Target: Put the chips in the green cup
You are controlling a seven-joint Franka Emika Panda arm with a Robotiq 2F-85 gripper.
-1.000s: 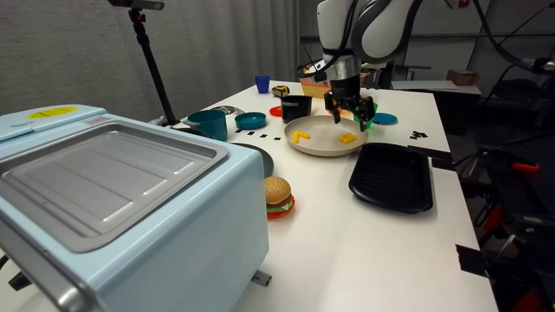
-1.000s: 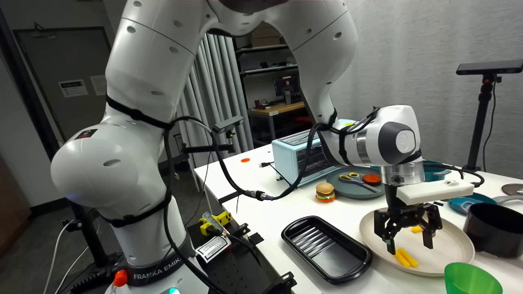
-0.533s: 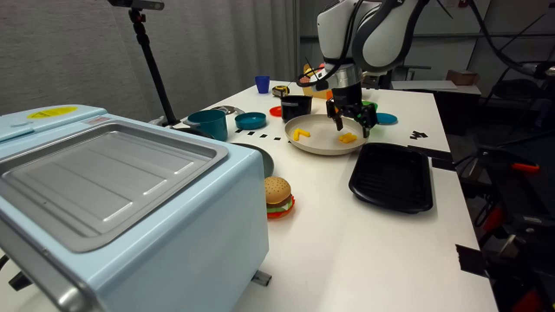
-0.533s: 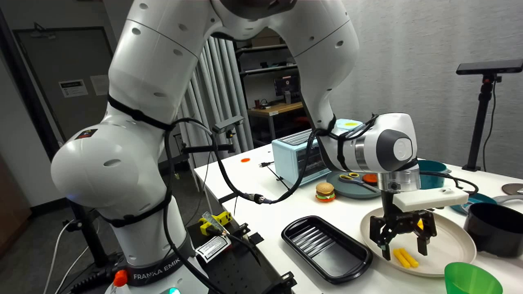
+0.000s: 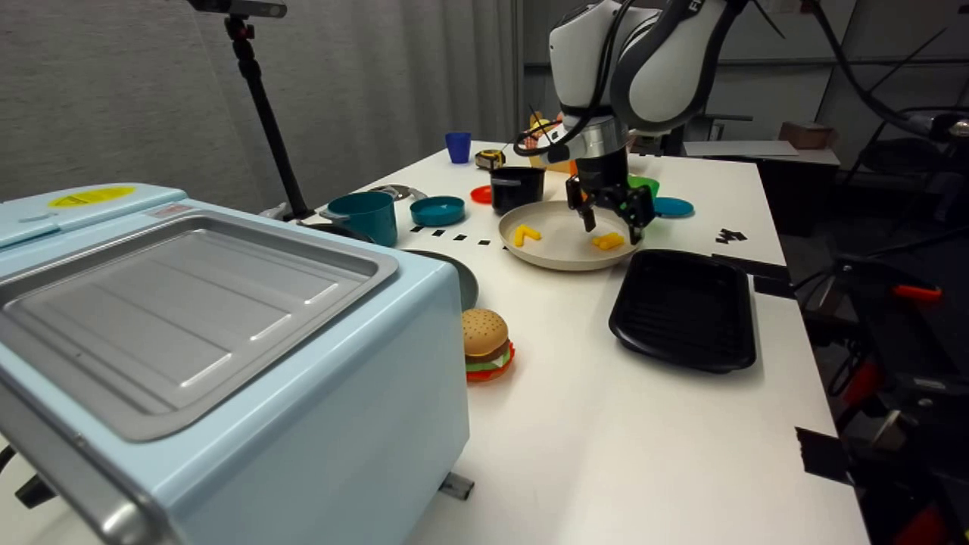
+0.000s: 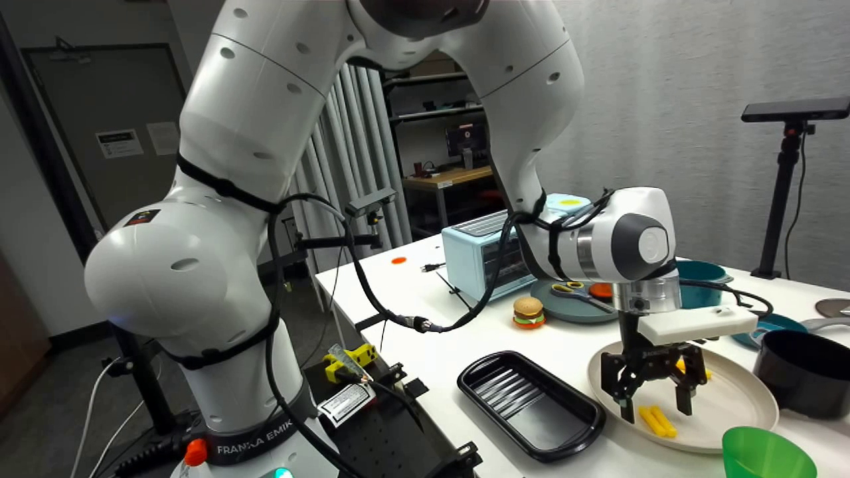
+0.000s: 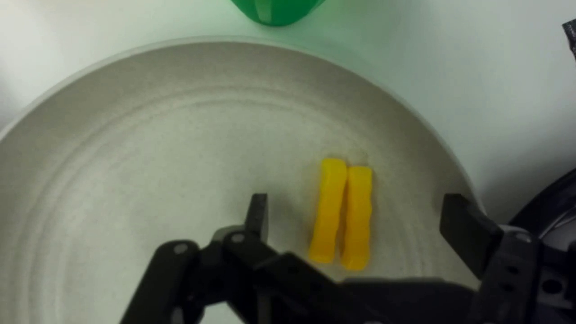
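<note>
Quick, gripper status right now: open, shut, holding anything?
Gripper: open, holding nothing; two yellow chips on the plate show between its jaws in the wrist view.

A white robot arm [image 5: 666,79] bends over the white bench [image 5: 575,424], its black jaws spread apart above a cream plate [image 5: 560,227]. Yellow chips [image 5: 608,241] lie on it just below the jaws, more chips [image 5: 528,234] left of the jaws as I look. A green cup [image 5: 644,184] is partly hidden behind the jaws. Nearer me than the jaws sit a black tray [image 5: 681,310], a toy burger [image 5: 487,344] and a large pale blue appliance [image 5: 378,378].
</note>
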